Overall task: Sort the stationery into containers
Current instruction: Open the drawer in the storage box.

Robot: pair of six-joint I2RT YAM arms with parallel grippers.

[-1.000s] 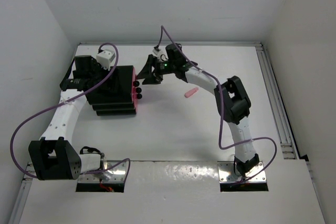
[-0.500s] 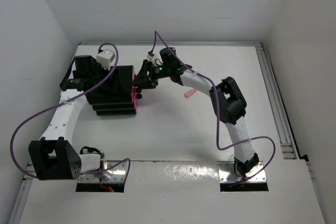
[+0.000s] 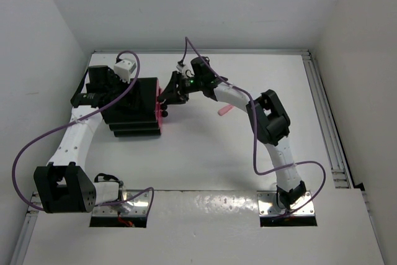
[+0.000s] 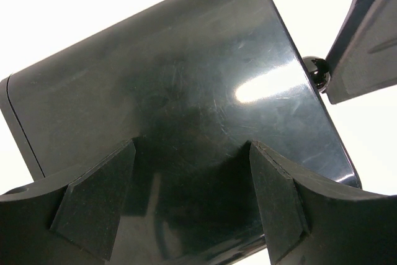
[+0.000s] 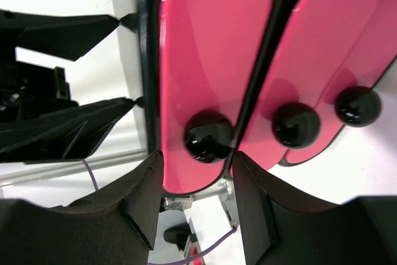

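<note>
The right pincer (image 5: 197,156) stands apart, close about the knob (image 5: 209,136) of a pink drawer (image 5: 211,48) but not clamped on it. That drawer looks shut, as do the two beside it. The left pincer (image 4: 192,147) is spread wide over the black unit (image 4: 186,79), seemingly to steady it. One stubby pink piece (image 3: 224,110) lies on the table (image 3: 205,153), well apart from the unit. No other stationery shows, and whether any is inside the drawers cannot be told. By my reading the sorting is unfinished — a drawer must open and that piece go in.
</note>
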